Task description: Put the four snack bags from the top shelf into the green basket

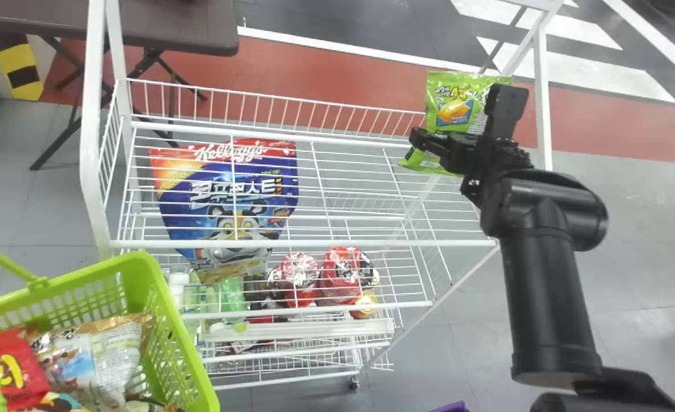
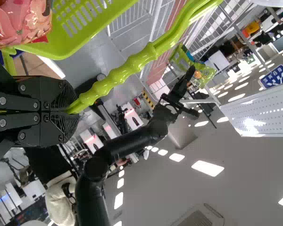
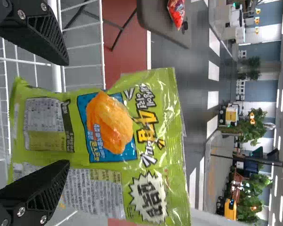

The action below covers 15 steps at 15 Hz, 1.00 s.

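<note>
one green snack bag (image 1: 446, 100) is at the right end of the top shelf (image 1: 297, 243) of the white wire rack, right at the right gripper (image 1: 460, 114). the two flat black fingers of that gripper are spread wide apart. in the head view one finger crosses in front of the bag, and the other is at its right edge. in the right wrist view the bag lies across the space ahead of the fingers, printed back showing; one finger overlaps it and the other is just clear of it. i cannot tell whether the bag rests on the wires.

the left gripper (image 2: 68, 106) has its two fingers pressed together on the one light green handle (image 2: 132, 66) of the green basket (image 1: 186, 349). the basket is at the robot's left, near the rack, well apart from the green bag. at least three bags lie in it: one red packet (image 1: 20, 372), one white and tan bag (image 1: 100, 355), and one partly hidden beneath them.

below the top shelf, seen through its wires, there are one big blue and red cereal bag (image 1: 229, 194) and two red packages (image 1: 340, 274).
</note>
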Available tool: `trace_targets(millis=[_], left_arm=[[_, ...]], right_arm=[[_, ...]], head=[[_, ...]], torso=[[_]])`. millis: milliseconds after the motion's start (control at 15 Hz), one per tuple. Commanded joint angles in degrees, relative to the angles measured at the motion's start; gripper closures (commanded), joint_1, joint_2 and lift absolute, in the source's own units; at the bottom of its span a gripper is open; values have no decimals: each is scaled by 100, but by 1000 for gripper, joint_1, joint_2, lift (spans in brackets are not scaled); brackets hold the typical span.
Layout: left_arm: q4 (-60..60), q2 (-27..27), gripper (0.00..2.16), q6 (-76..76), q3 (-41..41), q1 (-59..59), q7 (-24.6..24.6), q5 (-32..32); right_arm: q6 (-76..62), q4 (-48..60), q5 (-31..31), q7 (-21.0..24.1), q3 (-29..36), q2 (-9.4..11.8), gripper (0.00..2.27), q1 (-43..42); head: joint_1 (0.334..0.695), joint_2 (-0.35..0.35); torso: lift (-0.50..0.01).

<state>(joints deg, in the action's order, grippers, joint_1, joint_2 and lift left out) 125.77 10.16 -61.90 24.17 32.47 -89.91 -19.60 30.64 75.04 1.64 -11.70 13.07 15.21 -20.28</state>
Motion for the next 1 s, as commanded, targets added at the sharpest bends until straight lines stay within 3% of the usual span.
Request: trace_targets(millis=[0, 67, 200, 267, 600, 933], left_arm=[[-114, -6, 2148, 77, 17, 5, -65, -9], [-167, -6, 2148, 112, 61, 14, -65, -26], [-237, -6, 2148, 129, 123, 14, -65, -62], [-246, -6, 2148, 129, 131, 14, -65, -70], [-237, 12, 2148, 129, 140, 31, -65, -105], [-229, 30, 2148, 147, 290, 31, -65, -176]], right_arm=[[-255, -578, -243, -61, -68, -44, 296, -336], [-255, -604, -225, -61, -59, -53, 599, -345], [-220, -578, -208, 18, 11, -88, 2000, -266], [-114, -428, -216, 97, 37, -167, 2219, -213], [149, 1092, 416, 89, 582, -317, 2250, 683], [1310, 3650, 2060, 27, 1127, -326, 2250, 2362]], head=[[695, -346], [695, -338], [695, -330], [695, -328], [695, -331], [695, -350]], torso=[[-6], [-6], [-6], [-6], [-6], [-6]])
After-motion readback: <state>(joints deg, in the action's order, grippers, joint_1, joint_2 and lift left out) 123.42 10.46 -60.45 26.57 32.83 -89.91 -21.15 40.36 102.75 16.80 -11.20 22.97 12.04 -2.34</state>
